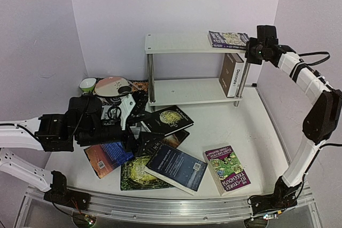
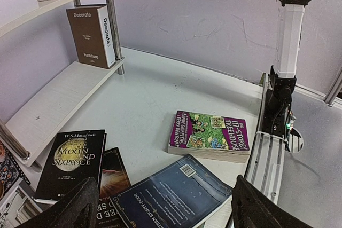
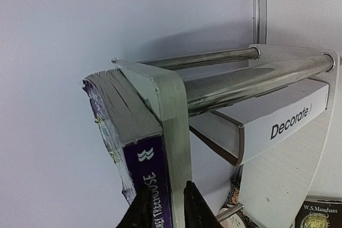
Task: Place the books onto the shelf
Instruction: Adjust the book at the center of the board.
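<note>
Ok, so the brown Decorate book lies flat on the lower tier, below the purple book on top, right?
No: the Decorate book stands upright on the lower tier, as the top external view shows. The purple book does lie on the top tier above it.

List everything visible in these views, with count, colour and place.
shelf: one, white with chrome legs, back of the table
Treehouse book on shelf: one, purple, flat on top tier, right end
Decorate book: one, brown-white, upright on lower tier, right end
loose books: at least six, black, dark blue, purple, orange-blue, green, on table before shelf
dishes: plate and bowl, pale and green-white, back left
left gripper: one, black, open above loose books
right gripper: one, black, at Treehouse book's spine
</note>
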